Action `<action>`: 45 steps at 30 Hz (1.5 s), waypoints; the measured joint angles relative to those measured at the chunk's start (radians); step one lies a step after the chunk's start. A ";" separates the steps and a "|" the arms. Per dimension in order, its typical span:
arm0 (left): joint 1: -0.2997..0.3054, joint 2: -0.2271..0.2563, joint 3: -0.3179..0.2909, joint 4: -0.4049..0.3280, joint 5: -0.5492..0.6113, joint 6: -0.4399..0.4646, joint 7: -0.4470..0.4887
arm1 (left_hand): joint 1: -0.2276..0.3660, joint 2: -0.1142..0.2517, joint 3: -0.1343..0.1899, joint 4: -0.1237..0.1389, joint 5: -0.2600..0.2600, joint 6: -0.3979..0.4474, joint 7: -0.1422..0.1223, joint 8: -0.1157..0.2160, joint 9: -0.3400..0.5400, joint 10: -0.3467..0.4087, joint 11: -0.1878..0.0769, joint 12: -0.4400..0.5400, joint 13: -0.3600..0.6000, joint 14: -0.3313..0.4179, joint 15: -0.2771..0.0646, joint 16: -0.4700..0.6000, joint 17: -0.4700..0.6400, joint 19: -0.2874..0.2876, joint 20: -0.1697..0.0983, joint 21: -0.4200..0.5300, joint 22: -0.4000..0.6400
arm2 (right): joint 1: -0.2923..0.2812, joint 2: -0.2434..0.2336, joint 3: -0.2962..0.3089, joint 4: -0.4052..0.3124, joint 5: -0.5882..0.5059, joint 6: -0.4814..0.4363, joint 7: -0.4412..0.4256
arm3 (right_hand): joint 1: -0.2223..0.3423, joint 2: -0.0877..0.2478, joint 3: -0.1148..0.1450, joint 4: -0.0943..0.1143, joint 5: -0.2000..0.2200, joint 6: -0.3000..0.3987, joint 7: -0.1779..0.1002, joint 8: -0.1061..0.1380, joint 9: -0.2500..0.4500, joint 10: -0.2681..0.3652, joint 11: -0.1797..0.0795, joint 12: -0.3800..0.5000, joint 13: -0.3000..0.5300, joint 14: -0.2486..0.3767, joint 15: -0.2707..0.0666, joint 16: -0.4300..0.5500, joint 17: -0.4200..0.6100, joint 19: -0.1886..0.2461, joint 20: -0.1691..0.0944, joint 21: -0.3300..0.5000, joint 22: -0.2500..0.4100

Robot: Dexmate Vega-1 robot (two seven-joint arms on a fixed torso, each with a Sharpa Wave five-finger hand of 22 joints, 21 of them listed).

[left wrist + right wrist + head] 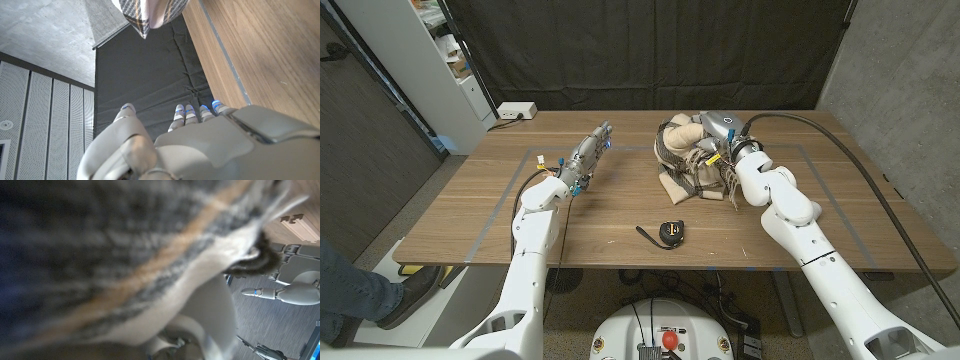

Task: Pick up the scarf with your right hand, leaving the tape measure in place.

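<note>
The scarf is held up in a soft heap above the far right part of the wooden surface. It is tan and cream with dark checked lines, and pale fringe hangs at its near right edge. The right hand is on top of the heap, at its far right side, with its fingers pushed level into the folds. The cloth hides much of the fingers, but they hold the scarf. In the right wrist view the scarf is very close and blurry, with a bit of white hand under it.

The tape measure lies on the surface nearer the robot, well apart from the scarf. It is black with yellow, and a short bit of dark tape sticks out to its left.

The left hand is held out over the left side of the surface, well apart from the scarf. It holds nothing and its fingers point straight away from the robot. In the left wrist view the fingertips sit side by side and the thumb stands off to one side. A corner of the scarf shows there too.

A white power strip lies at the far left corner of the surface.
</note>
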 measured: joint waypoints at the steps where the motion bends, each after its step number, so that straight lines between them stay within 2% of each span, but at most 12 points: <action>1: 0.001 0.000 0.000 -0.001 0.000 0.000 0.000 | 0.000 0.000 0.000 0.000 0.000 0.000 0.000 0.000 0.000 0.000 0.000 0.000 0.000 0.000 0.000 0.000 0.000 0.000 0.000 0.000 0.000 | 0.000 0.000 0.001 -0.002 -0.001 0.000 0.001 | 0.000 0.000 0.000 0.000 0.000 0.000 0.000 0.000 0.000 0.002 0.002 0.000 0.000 0.000 0.000 0.001 0.000 0.000 0.000 0.000 0.000; 28: -0.005 0.010 -0.006 0.012 -0.008 -0.001 0.000 | 0.000 0.000 0.001 -0.005 0.000 0.000 0.000 0.000 0.000 0.000 0.000 0.000 0.000 0.000 0.000 0.000 0.000 0.000 0.000 0.000 0.000 | 0.014 0.012 0.021 -0.060 -0.014 0.006 0.048 | 0.000 0.000 -0.004 0.004 0.000 0.009 0.001 0.008 0.003 0.013 -0.002 -0.004 0.008 0.000 0.000 0.017 -0.001 -0.008 -0.001 0.054 -0.013; 45: -0.001 0.009 -0.007 0.014 -0.012 -0.010 -0.005 | 0.000 0.000 0.005 -0.009 0.000 0.000 0.000 0.000 0.000 0.000 0.000 0.000 0.000 0.000 0.000 0.000 0.000 0.000 0.000 0.000 0.000 | 0.020 0.021 0.042 -0.119 -0.024 0.006 0.068 | 0.000 0.000 -0.004 0.004 -0.001 0.016 0.005 0.016 0.008 0.025 0.000 -0.004 0.017 0.007 -0.004 0.024 0.000 -0.023 0.009 0.089 -0.027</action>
